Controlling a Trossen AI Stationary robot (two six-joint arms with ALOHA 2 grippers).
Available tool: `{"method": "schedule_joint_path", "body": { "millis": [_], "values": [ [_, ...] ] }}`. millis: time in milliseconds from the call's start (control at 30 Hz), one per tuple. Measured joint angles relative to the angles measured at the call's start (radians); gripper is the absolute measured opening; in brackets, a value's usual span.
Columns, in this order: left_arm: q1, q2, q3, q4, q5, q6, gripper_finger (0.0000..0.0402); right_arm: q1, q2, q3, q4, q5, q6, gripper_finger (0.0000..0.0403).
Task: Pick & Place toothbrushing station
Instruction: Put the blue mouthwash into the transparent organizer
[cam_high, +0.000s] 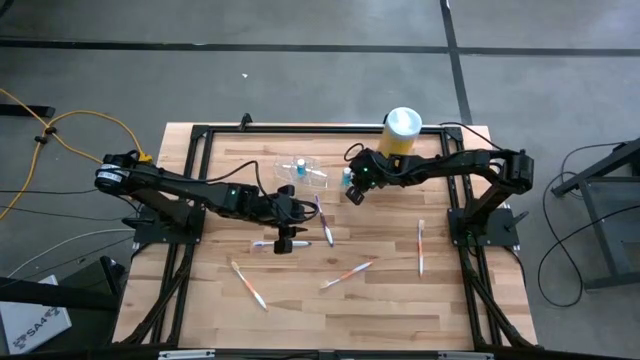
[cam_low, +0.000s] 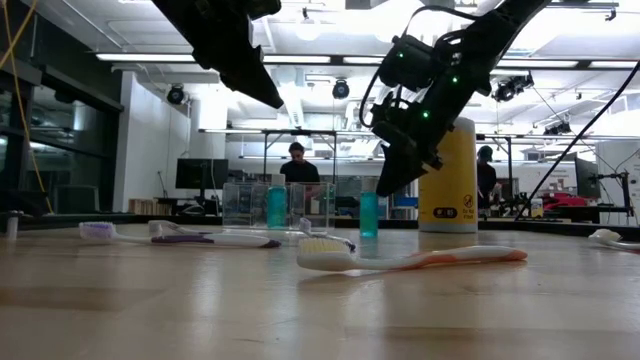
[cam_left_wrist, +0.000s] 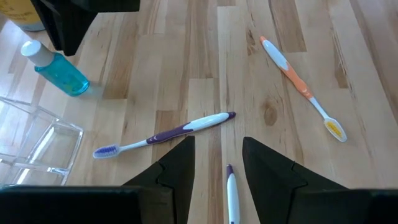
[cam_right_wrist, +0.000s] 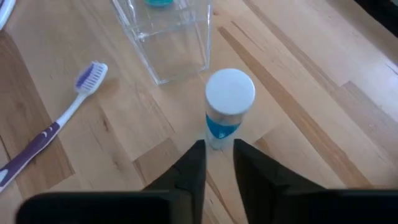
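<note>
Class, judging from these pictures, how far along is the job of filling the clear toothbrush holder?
Done: one small blue bottle stands in the clear holder. In hand: the right gripper hovers beside a second blue bottle on the table, fingers slightly apart, not gripping it. The left gripper hovers open over a purple toothbrush. Left: the toothbrushes, including the orange one, lie loose.

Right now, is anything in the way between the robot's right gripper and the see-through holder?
Yes. A small blue bottle with a white cap stands upright right in front of the right gripper, between it and the clear holder. A purple toothbrush lies off to the side, not in the way.
</note>
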Motion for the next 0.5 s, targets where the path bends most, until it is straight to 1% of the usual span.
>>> {"method": "schedule_joint_path", "body": {
  "millis": [233, 367, 500],
  "values": [
    [0.0, 0.0, 0.0, 0.0, 0.003, 0.0, 0.0129, 0.0, 0.0, 0.0, 0.01, 0.0, 0.0, 0.0143],
    [0.0, 0.0, 0.0, 0.0, 0.003, 0.0, 0.0129, -0.003, 0.0, 0.0, 0.024, 0.003, 0.003, 0.0169],
    [0.0, 0.0, 0.0, 0.0, 0.003, 0.0, 0.0129, -0.006, 0.022, 0.0, 0.067, 0.008, 0.01, 0.0186]
  ]
}}
